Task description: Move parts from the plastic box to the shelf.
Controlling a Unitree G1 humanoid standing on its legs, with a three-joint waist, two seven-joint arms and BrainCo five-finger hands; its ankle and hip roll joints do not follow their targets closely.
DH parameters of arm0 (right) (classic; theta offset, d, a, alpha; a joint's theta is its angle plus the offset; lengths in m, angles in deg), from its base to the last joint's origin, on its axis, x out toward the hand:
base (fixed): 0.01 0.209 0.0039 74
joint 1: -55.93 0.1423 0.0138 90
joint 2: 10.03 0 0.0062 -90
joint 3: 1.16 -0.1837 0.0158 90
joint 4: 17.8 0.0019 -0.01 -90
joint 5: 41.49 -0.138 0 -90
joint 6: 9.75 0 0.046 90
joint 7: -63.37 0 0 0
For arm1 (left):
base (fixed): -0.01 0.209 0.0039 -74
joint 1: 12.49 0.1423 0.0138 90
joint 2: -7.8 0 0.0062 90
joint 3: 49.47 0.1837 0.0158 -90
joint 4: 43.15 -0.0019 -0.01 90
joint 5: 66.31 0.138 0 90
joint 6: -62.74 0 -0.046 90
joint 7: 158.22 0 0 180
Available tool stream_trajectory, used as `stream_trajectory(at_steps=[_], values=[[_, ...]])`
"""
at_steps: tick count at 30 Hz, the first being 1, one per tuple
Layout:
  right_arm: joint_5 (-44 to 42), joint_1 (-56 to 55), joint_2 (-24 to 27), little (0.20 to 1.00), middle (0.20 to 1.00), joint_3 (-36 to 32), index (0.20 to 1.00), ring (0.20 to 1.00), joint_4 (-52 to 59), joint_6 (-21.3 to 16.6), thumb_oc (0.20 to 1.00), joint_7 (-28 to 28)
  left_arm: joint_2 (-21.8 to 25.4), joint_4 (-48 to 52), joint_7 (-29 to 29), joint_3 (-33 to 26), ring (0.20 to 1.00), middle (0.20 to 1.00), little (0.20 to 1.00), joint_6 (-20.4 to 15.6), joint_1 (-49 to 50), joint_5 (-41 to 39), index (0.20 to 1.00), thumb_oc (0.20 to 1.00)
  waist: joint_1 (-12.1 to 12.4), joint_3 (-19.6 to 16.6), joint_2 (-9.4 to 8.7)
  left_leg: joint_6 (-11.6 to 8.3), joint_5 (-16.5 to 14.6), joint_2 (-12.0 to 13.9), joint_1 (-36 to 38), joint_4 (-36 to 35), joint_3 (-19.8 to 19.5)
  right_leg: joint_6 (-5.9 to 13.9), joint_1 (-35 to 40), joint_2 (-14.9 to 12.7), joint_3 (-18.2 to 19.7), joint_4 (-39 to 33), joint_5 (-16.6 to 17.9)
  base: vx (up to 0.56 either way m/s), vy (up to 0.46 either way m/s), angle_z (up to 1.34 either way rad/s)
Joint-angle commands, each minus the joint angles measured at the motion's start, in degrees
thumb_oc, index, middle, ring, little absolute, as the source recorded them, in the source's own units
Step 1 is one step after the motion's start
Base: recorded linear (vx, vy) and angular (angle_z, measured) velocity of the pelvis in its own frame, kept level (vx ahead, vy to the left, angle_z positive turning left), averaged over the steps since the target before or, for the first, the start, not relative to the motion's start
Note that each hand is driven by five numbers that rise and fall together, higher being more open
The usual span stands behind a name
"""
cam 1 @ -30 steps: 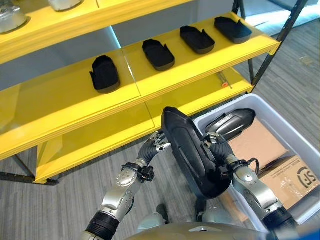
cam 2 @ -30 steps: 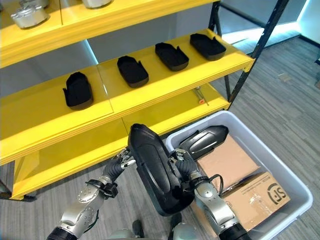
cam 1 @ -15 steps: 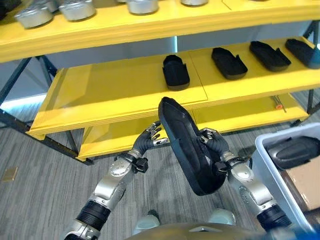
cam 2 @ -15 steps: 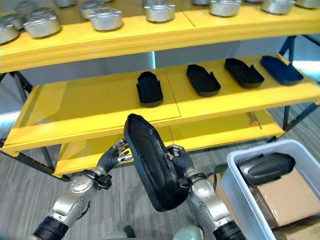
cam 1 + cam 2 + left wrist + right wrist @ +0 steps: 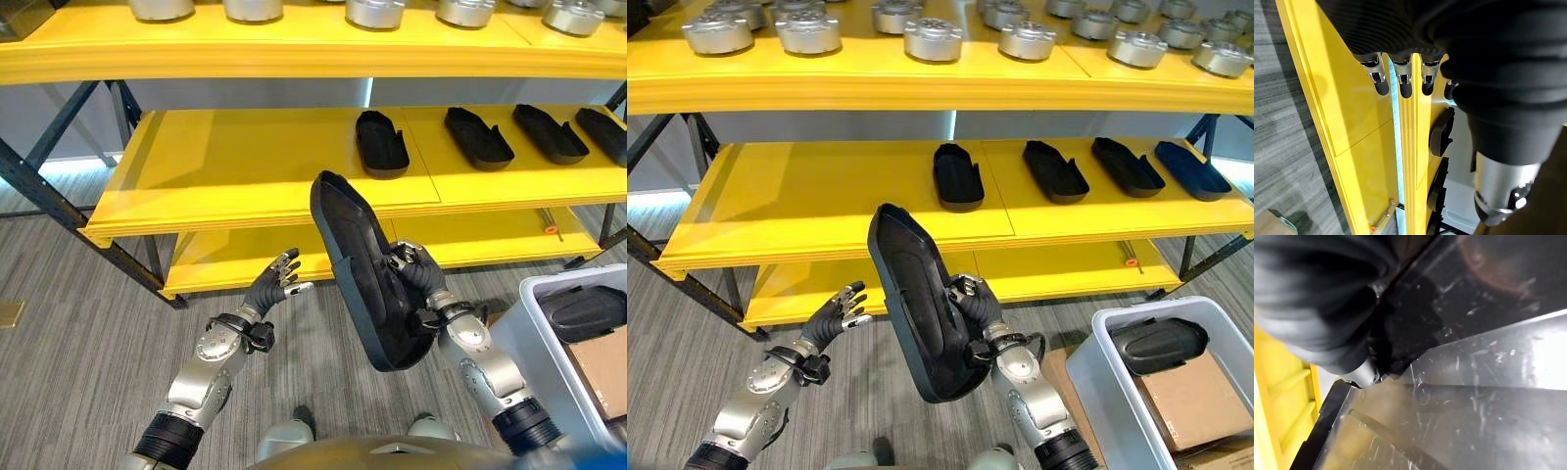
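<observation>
A: Now that the left hand (image 5: 272,290) has let go of the black part (image 5: 361,269), which it touched half a second ago, who carries it?

B: In the left eye view, the right hand (image 5: 416,278) alone. Its fingers curl round the part's edge and hold it upright in the air before the yellow shelf (image 5: 245,171). The left hand hangs apart, fingers relaxed and spread, holding nothing.

A: And the whole picture has swung?

B: Yes, the camera has turned from the plastic box (image 5: 549,338) toward the shelf, so the box sits at the right edge now. That is the robot's turn, not a move of the box.

A: The right eye view?

B: The same. The part (image 5: 916,304) stands between the hands, and one more dark part (image 5: 1158,343) lies in the box. Four parts (image 5: 957,176) lie in a row on the middle shelf, with bare board to their left.

A: The left wrist view?

B: Straight fingertips (image 5: 1405,87) over the shelf edge, empty.

A: The right wrist view?

B: The part's scratched dark surface (image 5: 1474,382) close against the hand. I judge the carry is done and the placing comes next, likely on that bare board.
</observation>
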Motion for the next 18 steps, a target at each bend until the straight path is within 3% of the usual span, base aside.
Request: stream_trajectory(at_steps=[1,3,5,9,18], values=[[-5.3,4.6,1.6,0.200,0.200,-3.8,0.200,0.200,2.0,-7.4,0.200,0.5,-1.6,4.0,0.8,2.7,1.000,1.000,1.000,-1.2,-4.4,1.2,1.000,1.000,-1.0,-0.7,0.58,0.11,-3.1,-2.5,1.4,0.4,-3.6,-1.25,4.2,4.4,5.0,-5.3,-1.9,0.06,-0.052,0.50],[-7.2,3.6,0.8,0.200,0.200,-5.3,0.200,0.200,1.6,-8.9,0.200,1.4,-3.0,3.6,1.8,2.9,1.000,1.000,1.000,-0.7,-3.8,0.9,1.000,1.000,-1.4,-1.3,0.28,0.09,-2.9,-2.9,0.8,0.4,-6.0,-1.79,5.2,5.1,8.2,-7.5,-1.6,0.03,-0.118,0.74],[-8.2,3.1,0.4,0.200,0.200,-5.7,0.200,0.200,1.7,-9.6,0.200,2.2,-3.2,3.9,1.6,2.5,1.000,1.000,1.000,-0.8,-2.8,1.5,1.000,1.000,-1.3,-1.3,0.24,-0.20,-2.9,-2.7,1.0,0.4,-6.0,-1.73,5.8,4.9,8.4,-8.8,-1.1,0.04,-0.151,0.40],[-7.3,1.6,-0.3,0.200,0.200,-5.9,0.200,0.200,1.9,-11.0,0.200,4.4,-3.7,4.9,1.0,1.3,1.000,1.000,1.000,-1.5,1.2,0.7,1.000,1.000,-0.9,-2.1,0.38,-1.91,-3.0,-1.4,1.5,0.4,-5.1,-1.83,8.2,4.7,7.3,-14.1,0.6,0.03,-0.131,0.02],[-8.7,1.6,-0.4,0.200,0.200,-4.7,0.200,0.200,0.6,-11.0,0.200,5.6,-3.9,4.7,0.3,1.2,1.000,1.000,1.000,-2.5,2.4,0.6,1.000,1.000,-0.5,-2.7,0.60,-2.88,-2.8,-0.6,1.5,0.4,-3.5,-2.34,8.1,5.0,6.0,-14.2,-0.2,-0.01,-0.027,-0.05]])
